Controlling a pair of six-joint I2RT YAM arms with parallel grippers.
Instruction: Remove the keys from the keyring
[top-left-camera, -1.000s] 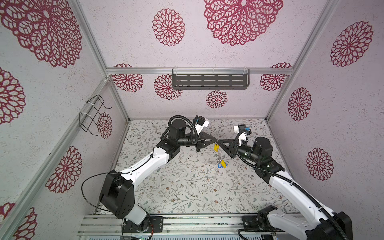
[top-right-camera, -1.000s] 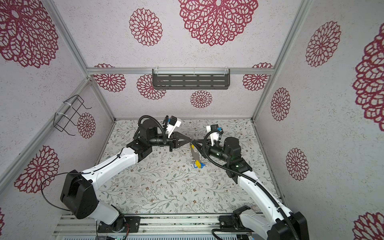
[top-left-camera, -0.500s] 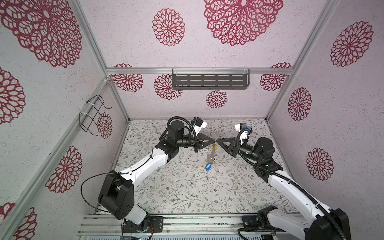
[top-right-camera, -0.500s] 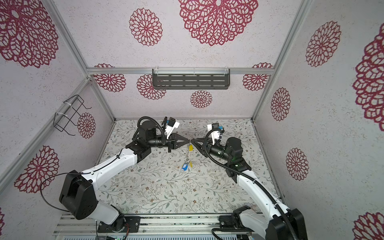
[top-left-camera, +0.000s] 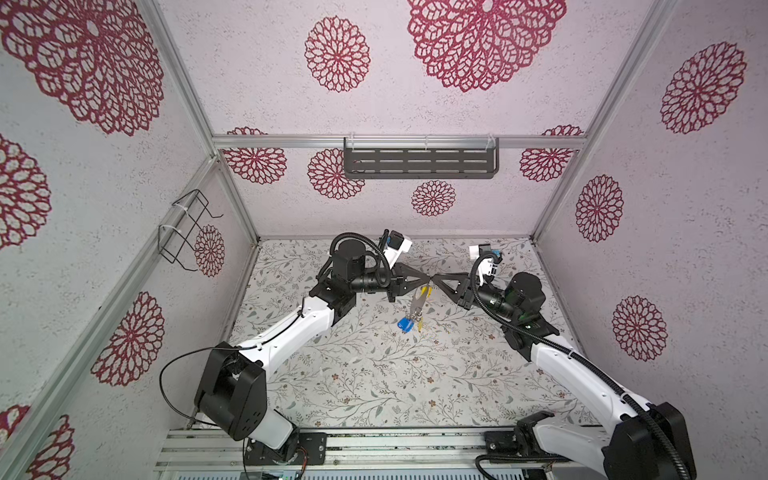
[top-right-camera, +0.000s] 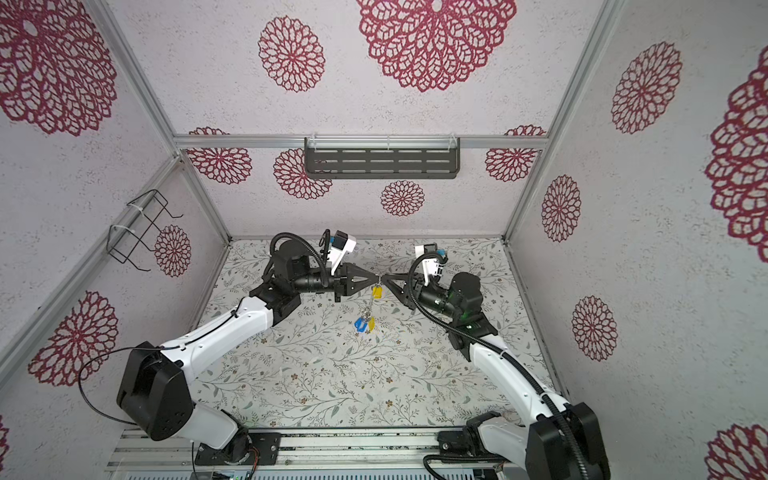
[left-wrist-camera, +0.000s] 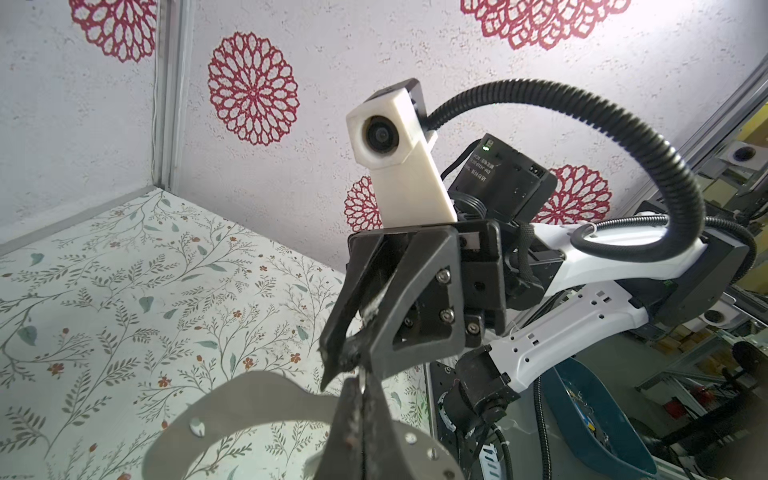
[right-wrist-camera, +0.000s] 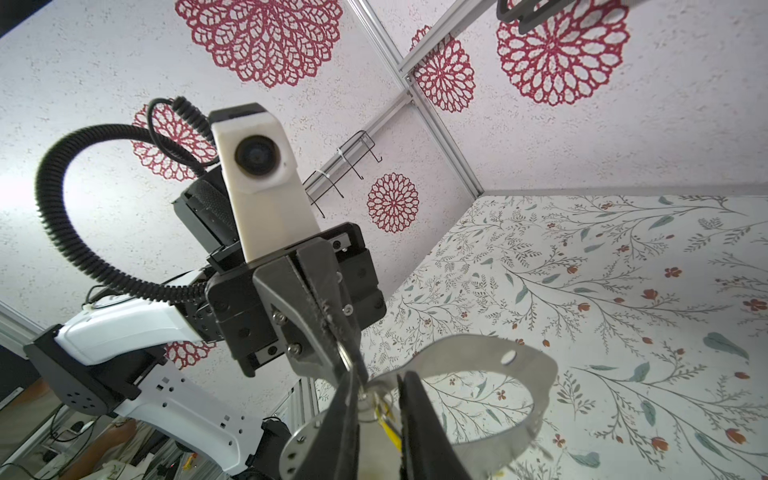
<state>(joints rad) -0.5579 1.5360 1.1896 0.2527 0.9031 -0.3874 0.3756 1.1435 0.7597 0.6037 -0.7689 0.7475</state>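
Left arm: left tool (top-left-camera: 427, 277) raised over the middle of the counter (top-left-camera: 353, 374), pointing right. Jaws pressed together on the rim of the keyring (top-left-camera: 417, 305). The left wrist view shows that pinch at the plate's scalloped edge (left-wrist-camera: 257, 399).

Middle: the keyring hangs edge-on below the pinch, its long axis running down toward the counter and clear of it. A bunch of keys (top-left-camera: 409, 324), blue and yellow, dangles at its low end, well below both tools. One yellow key (top-left-camera: 424, 292) sits high, just under the point where the two tips meet.

Right arm: right tool (top-left-camera: 435, 277) points left, tip to tip with the left tool at the same height. In the right wrist view its jaws stand slightly apart, with the yellow key (right-wrist-camera: 388, 422) and a small split ring (right-wrist-camera: 368, 390) in the gap. Cannot tell whether either pad touches them.

Judgement: the right arm is the nearer one to the yellow key, which lies straight ahead of its tips and slightly below. The left tool's job is to anchor the plate. The next move likely turns on closing onto that key and drawing it rightward, away from the anchored rim.
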